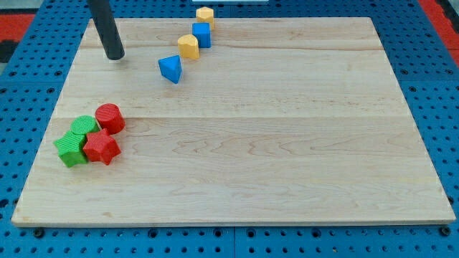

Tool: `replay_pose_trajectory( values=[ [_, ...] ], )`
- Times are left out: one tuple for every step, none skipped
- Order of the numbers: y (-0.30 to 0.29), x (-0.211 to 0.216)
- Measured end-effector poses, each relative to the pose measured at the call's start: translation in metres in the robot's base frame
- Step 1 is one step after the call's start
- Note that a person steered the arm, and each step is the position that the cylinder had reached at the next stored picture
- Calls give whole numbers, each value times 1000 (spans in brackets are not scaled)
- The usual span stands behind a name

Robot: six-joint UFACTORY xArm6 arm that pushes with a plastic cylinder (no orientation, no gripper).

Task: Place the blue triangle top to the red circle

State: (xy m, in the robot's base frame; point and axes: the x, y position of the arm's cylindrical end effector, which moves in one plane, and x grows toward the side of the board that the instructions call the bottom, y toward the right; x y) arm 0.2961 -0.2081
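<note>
The arm carries no gripper, so there is nothing to be apart, together or clamped; it works with my tip (pixel 115 56) alone, which rests on the table (pixel 287 143) near the view's top left corner. The blue triangle (pixel 171 69) lies to the view's right of the tip, apart from it, with bare wood between. The red circle (pixel 110 117) sits lower, toward the view's left, touching a cluster of a green circle (pixel 85 126), a green star (pixel 71 149) and a red star (pixel 101 147).

The triangle must end just above the red circle in the view, which means a push toward the view's lower left. The tip stands on the wrong side for that (it is left of the block), so it would probably need to loop round the triangle's upper right first, passing between it and the yellow block (pixel 188 46) without nudging either. A slow, centred push should keep the triangle from twisting off line.

Room is good: open wood lies above the red circle. The table's left edge is near the cluster, so overshoot leftward is the risk. The blue cube (pixel 201 34) and a second yellow block (pixel 205 15) sit near the top edge.
</note>
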Motion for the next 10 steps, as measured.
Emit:
replay_pose_trajectory(
  values=[
    [77,-21],
    [128,-16],
    [136,15],
    [102,36],
    [59,35],
    [40,26],
    [32,68],
    [26,72],
    [24,58],
    [15,38]
  ],
)
